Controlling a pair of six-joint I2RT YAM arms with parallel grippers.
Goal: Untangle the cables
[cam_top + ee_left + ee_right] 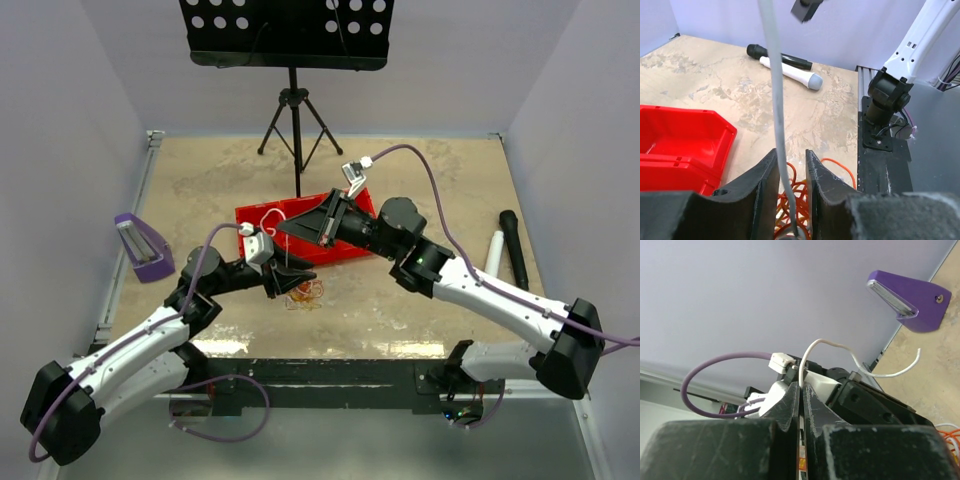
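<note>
The left gripper [792, 161] is parted narrowly, with a white cable [776, 90] running up through the gap. The orange cables [796, 194] are clumped on the worktop [765, 100] directly beneath its fingers. The right gripper [801, 390] is clamped tight on a white cable that arcs out just beyond its fingertips.

White cable [776, 90], my left wrist view: blurred, exits at 12 o'clock. Lower end hidden between fingers of my left gripper [791, 157]; contact there unclear. Orange cables [800, 192]: mostly behind those fingers, cut off at 6 o'clock. Red bin [685, 140]: cut at 9 o'clock. Top view: clump half under my left gripper, strands too small to separate. My right gripper [801, 390]: pinched stretch of white cable hidden. Music stand [290, 30]: top cut at 12 o'clock.
</note>
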